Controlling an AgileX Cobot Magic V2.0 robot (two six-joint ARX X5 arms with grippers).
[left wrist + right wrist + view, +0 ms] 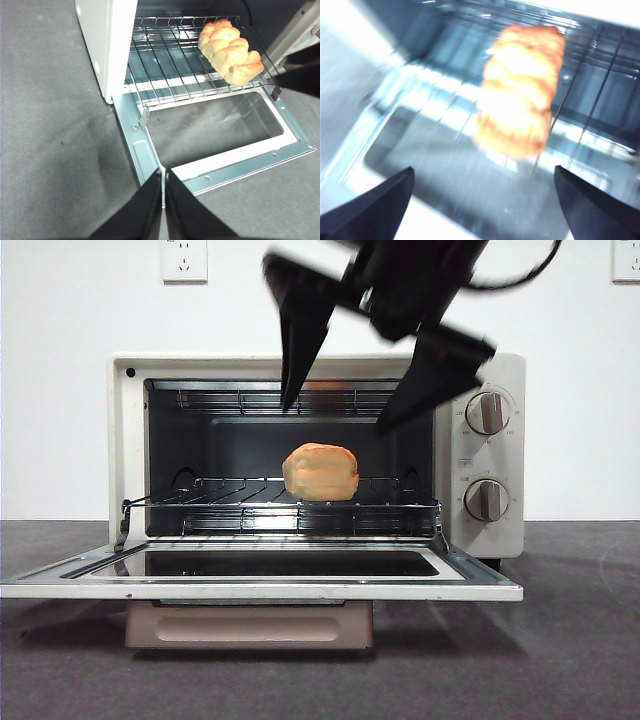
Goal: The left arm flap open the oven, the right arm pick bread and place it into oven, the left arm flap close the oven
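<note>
Off the left corner of the one cream-white boxy toaster oven [480, 465], the left arm's black gripper [163, 187] hangs over the grey table [580, 640], jaws pressed together on nothing, likely waiting to swing up the dropped glass door [260, 585]. Inside the oven, the single lumpy golden-brown bread loaf [321, 471] lies on the wire rack [230, 502], its near end at the rack's front edge, close to the door. Above the oven's opening the right arm's black gripper [365, 380] hovers with jaws spread wide and empty, apparently done placing. Two round knobs [487, 412] sit on the oven's right.
</note>
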